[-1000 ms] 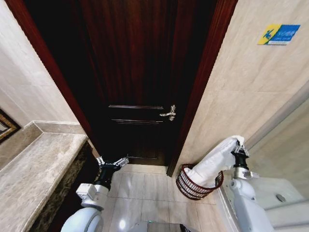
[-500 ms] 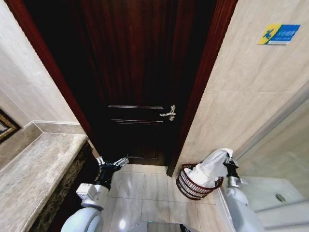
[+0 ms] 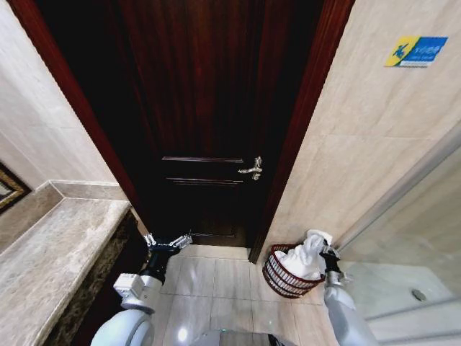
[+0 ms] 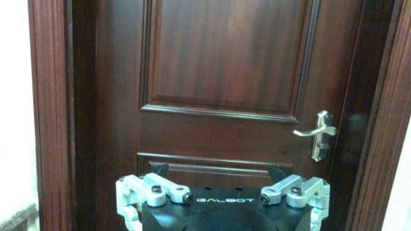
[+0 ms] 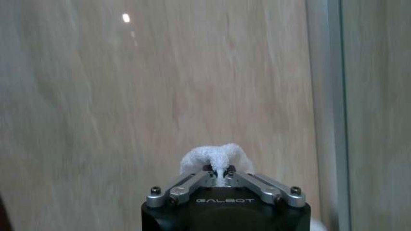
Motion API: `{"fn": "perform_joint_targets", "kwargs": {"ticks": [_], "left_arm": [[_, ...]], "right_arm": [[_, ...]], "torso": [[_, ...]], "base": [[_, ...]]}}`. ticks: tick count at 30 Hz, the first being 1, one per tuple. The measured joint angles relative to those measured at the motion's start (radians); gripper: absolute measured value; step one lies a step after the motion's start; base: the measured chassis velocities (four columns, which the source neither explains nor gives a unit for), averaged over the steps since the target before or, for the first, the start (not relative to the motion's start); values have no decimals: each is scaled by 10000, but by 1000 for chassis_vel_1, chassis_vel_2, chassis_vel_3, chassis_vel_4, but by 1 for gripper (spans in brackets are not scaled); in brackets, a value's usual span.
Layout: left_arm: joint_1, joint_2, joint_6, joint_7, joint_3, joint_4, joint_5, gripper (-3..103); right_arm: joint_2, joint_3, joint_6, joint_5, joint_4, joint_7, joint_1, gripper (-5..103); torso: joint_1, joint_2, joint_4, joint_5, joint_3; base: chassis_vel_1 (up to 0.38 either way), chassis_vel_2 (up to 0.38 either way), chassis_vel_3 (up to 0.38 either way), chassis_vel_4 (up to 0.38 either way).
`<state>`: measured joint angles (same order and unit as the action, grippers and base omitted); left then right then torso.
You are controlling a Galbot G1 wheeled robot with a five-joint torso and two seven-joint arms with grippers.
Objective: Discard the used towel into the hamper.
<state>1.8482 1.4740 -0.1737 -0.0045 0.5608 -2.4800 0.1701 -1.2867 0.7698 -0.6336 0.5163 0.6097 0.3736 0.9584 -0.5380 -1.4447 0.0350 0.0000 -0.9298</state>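
Right gripper pinches the white towel tight between closed fingers, the cloth bunched down inside the hamper on the floor at the right wall. Left gripper hangs spread apart, idle before the dark door.

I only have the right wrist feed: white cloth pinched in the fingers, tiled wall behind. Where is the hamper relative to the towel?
Observer: In the head view the towel hangs into the hamper; its lower part is inside the rim, its top sticks above.
Operator: Where does the hamper stand?
Observer: On the floor, at the wall by the door frame.
Operator: Is my gripper over it?
Observer: The right gripper is at the rim's side, shut on the towel's upper end.
Operator: And the left arm?
Observer: The left gripper is open, held low before the wooden door.
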Motion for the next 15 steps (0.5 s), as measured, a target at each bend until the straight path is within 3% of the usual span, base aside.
{"fn": "perform_joint_targets", "kwargs": {"ticks": [8, 15], "left_arm": [[0, 0, 0, 0, 1, 0, 0, 100], [0, 0, 0, 0, 0, 0, 0, 100]], "right_arm": [[-158, 125, 524, -669, -2243, 161, -1260, 2], [-357, 244, 900, -1212, -3017, 46, -1988, 2]], "torso": [[0, 0, 4, -1, 0], [0, -1, 5, -1, 0]], "base": [[0, 0, 0, 0], [0, 0, 0, 0]]}}
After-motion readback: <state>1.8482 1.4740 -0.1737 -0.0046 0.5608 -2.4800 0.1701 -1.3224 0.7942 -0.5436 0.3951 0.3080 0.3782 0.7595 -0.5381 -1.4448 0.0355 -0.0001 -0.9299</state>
